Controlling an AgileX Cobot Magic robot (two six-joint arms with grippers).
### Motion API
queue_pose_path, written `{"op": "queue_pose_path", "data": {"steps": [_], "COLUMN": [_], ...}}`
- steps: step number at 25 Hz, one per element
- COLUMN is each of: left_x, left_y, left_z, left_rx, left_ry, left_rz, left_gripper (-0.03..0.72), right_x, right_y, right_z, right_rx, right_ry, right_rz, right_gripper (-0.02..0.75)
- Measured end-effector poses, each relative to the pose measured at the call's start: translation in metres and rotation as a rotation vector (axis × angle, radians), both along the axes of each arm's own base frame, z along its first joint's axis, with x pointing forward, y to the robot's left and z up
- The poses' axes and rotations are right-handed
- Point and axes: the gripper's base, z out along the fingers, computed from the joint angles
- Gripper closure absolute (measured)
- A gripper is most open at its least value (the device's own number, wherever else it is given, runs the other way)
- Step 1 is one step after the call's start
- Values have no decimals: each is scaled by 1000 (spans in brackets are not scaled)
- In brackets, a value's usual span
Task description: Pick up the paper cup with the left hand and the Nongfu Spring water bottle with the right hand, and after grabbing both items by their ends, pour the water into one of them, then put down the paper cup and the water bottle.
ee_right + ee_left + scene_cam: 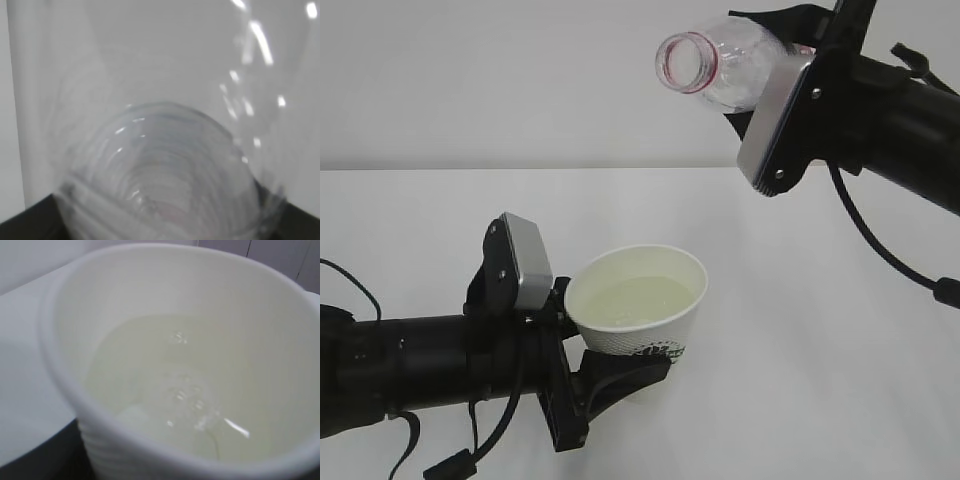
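While the left hand (605, 375) reaches in from the lower left of the exterior view, its black jaws pinch the cup (638, 312) low on its ribbed wall, one jaw on either side, so that the cup sits just below the centre of the frame. The cup is tilted slightly, its open mouth facing up and toward the camera, and a dark green logo shows on its lower side. Water (638, 302) lies inside as a pale, yellowish pool that covers the bottom and stands well below the rim. A grey plate (527, 262) is mounted on the left hand, just left of the cup's rim.

At the upper right of the exterior view the right hand (770, 75) grips the bottle (715, 62) by its rear part; most of the body is hidden behind a second grey plate (777, 122) and the black arm. The bottle lies nearly level, its uncapped mouth with a red neck ring pointing left and slightly down. The mouth is above the cup and well apart from it. No stream shows between them.

The left wrist view is filled by the cup (165, 300), seen from above its rim, with water (175, 385) carrying a few small bubbles and a bright glint. The right wrist view looks along the clear ribbed wall of the bottle (165, 165), blurred and close; the dark edges of the jaws show in the bottom corners there.

A white table (840, 330) spreads below both arms.
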Motion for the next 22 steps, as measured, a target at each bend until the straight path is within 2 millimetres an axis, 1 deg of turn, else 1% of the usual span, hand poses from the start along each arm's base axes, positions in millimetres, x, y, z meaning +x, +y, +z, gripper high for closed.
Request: {"op": "queue_pose_path", "data": {"steps": [10, 14, 22], "left_x": [0, 0, 0], "left_y": [0, 0, 0], "left_z": [0, 0, 0], "left_rx": [0, 0, 0], "left_ry": [0, 0, 0], "left_rz": [0, 0, 0], "left_gripper": [202, 202, 202], "right_x": [0, 1, 3], "right_y": [-1, -1, -5], "right_z": [0, 0, 2], "right_rx": [149, 175, 295], "right_ry": [106, 122, 184], "right_rz": [-1, -5, -42], "right_gripper": [265, 265, 265]}}
